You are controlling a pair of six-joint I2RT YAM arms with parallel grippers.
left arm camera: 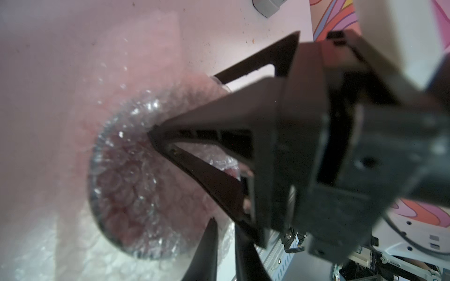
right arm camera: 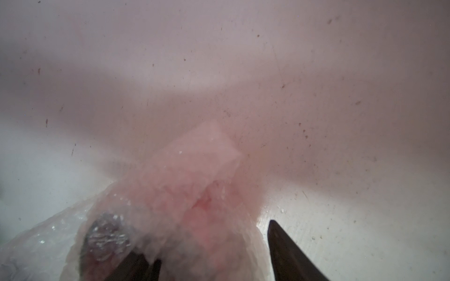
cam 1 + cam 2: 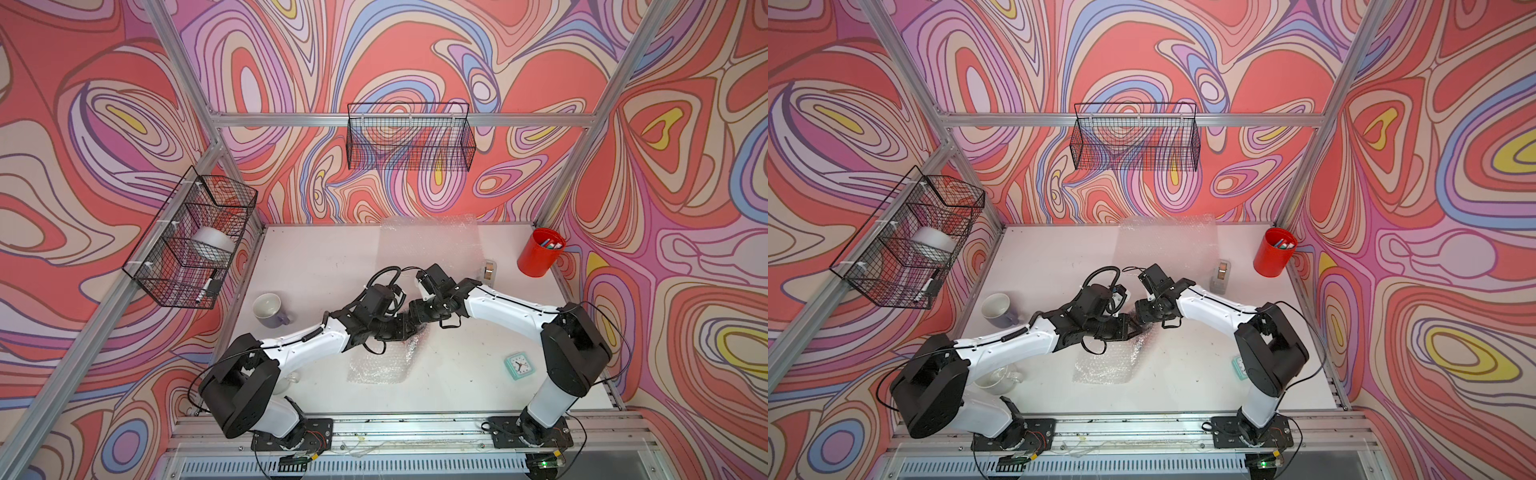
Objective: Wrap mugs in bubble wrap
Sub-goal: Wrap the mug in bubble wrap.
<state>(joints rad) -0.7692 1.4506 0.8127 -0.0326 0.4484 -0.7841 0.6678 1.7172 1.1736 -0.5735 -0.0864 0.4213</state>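
Note:
The red mug (image 1: pixel 136 175) lies on its side at mid-table, swathed in bubble wrap (image 3: pixel 380 365), its mouth facing the left wrist camera. My left gripper (image 1: pixel 225 226) sits just by the mouth, its fingers a narrow gap apart with a wrap edge showing between them. My right gripper (image 2: pixel 209 240) stands open, straddling the wrapped mug. One of its fingers (image 1: pixel 219 126) has its tip at the mouth. A white mug (image 3: pixel 268 309) stands at the left. A clear glass mug (image 3: pixel 1000 380) sits beside the left arm's base. Another bubble wrap sheet (image 3: pixel 432 237) lies at the back.
A red pen cup (image 3: pixel 540 251) and a tape dispenser (image 3: pixel 490 270) stand at the back right. A small mint clock (image 3: pixel 518 365) lies by the right arm. Wire baskets hang on the back wall (image 3: pixel 409 137) and the left wall (image 3: pixel 195 241).

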